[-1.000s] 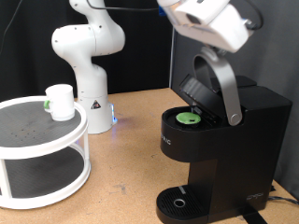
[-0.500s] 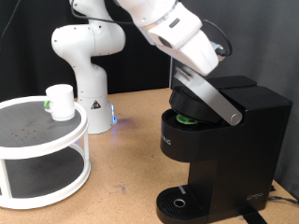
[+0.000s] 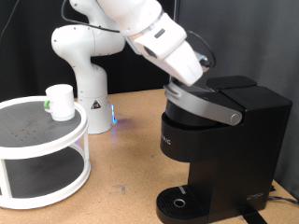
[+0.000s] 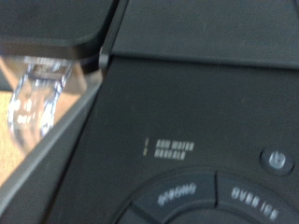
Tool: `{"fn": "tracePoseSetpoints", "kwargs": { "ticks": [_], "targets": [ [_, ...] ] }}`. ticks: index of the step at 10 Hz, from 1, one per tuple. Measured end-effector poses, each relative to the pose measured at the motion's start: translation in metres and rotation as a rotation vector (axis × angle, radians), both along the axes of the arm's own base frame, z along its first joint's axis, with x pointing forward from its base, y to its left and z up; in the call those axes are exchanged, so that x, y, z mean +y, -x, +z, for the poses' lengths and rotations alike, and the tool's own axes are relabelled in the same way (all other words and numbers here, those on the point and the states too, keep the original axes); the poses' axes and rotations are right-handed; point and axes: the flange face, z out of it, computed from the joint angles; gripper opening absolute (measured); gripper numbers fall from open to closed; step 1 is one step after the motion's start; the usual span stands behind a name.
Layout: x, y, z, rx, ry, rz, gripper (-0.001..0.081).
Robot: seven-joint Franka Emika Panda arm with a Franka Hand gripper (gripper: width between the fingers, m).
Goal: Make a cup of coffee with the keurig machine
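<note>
Black plastic is filling the wrist view, and the gripper [image 3: 199, 73] is pressing down on the lid of the keurig machine [image 3: 220, 149], right at the silver-grey handle [image 3: 207, 101]. The lid is looking nearly flat now, though whether it is fully latched I cannot tell. The fingers are hiding behind the hand, so whether they are spread or pinched together I cannot tell either.

Risk, as I am judging it: if the hand is pushing off-centre, it could be sliding off the handle and leaving the lid unlatched, or nudging the whole machine along the table [image 3: 126, 140].

Well away from the hand, the cup [image 3: 60, 102] is sitting on the top tier of the white rack [image 3: 42, 149], not under the spout.

Counting: one machine, one cup, one rack with two tiers, one arm.
</note>
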Motion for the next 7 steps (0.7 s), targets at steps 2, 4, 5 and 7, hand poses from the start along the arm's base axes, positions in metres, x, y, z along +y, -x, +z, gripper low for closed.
{"fn": "tracePoseSetpoints", "kwargs": {
  "ticks": [2, 4, 5, 7],
  "targets": [
    [-0.011, 0.005, -0.017, -0.007, 0.049, 0.004, 0.0],
    [-0.02, 0.008, -0.034, -0.016, 0.086, -0.014, 0.0],
    [-0.021, 0.008, -0.033, -0.024, 0.089, -0.02, 0.0],
    [-0.021, 0.008, -0.033, -0.025, 0.089, -0.022, 0.0]
  ]
}}
